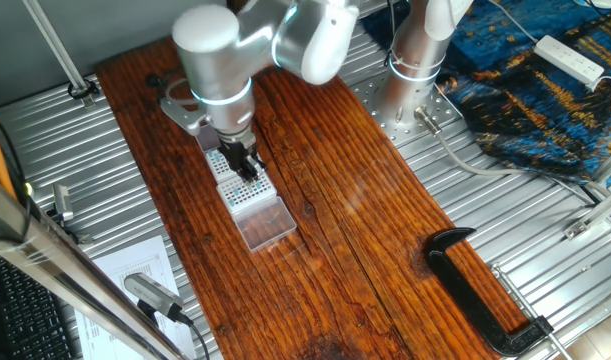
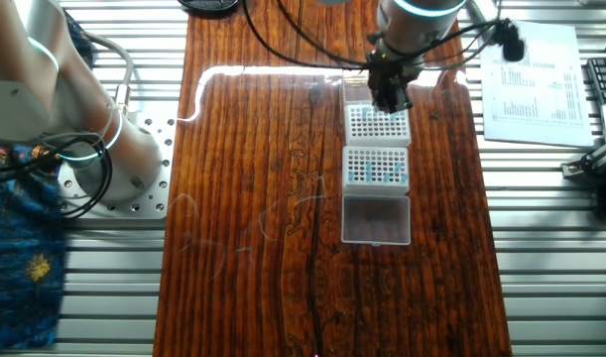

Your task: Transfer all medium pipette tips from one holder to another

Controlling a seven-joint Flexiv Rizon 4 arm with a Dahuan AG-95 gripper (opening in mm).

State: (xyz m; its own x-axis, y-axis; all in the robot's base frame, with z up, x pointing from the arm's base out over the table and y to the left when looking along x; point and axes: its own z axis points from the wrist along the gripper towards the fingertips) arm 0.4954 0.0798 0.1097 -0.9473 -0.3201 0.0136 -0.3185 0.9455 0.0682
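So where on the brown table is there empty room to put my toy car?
The wooden board is bare between the robot base and the racks. Another bare stretch runs from the clear lid to the black clamp. It is crowded where the gripper hangs over the two racks holding the pipette tips.

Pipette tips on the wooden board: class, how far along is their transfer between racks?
Done: unclear, as few teal dots show in the far rack. In hand: the gripper sits over that rack, its grasp hidden. Left: the few pipette tips still in the middle rack.
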